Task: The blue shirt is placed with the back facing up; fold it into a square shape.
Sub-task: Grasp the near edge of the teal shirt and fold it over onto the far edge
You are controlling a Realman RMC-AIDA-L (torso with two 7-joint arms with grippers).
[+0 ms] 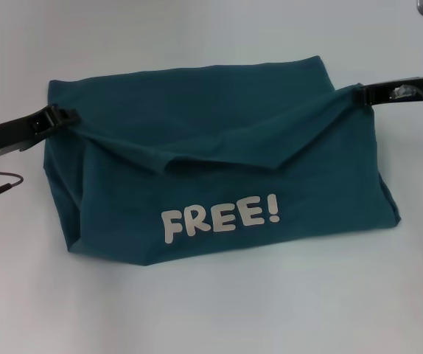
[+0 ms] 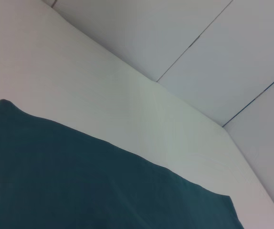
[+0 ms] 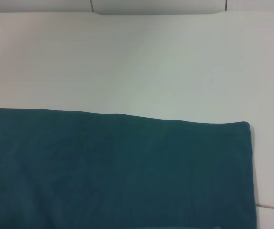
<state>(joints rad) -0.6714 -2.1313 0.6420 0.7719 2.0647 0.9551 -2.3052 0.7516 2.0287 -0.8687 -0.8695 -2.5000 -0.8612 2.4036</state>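
So the blue shirt (image 1: 219, 158) is sitting pretty much dead centre on the white table (image 1: 211, 310) in the head view, bunched into a wide, roughly rectangular bundle. The pale "FREE!" lettering (image 1: 219, 216) is showing on the front panel down around 6 o'clock of the bundle, so that part of the front is facing the camera. Above the lettering a layer of fabric is draped over and sags into a shallow V, with its lowest point near the middle of the shirt.

The left gripper (image 1: 63, 116) comes in from 9 o'clock and its black fingers are pinched shut on the shirt's upper edge at that corner. The right gripper (image 1: 360, 94) comes in from about 2 o'clock and is likewise clamped on the fabric at the opposite upper corner, where the cloth puckers into a little peak. Both corners look lifted, with the fabric strung between them (that's why it droops in the middle).

The wrist views don't show either arm's own fingers. The left wrist view just has a big slab of the teal fabric (image 2: 79, 186) with a clean hem running across the table surface (image 2: 103, 95), and a panelled wall (image 2: 223, 57) beyond the table edge. The right wrist view is similar: flat smooth fabric (image 3: 118, 171) with a straight edge and a squared corner lying on the table (image 3: 137, 62)
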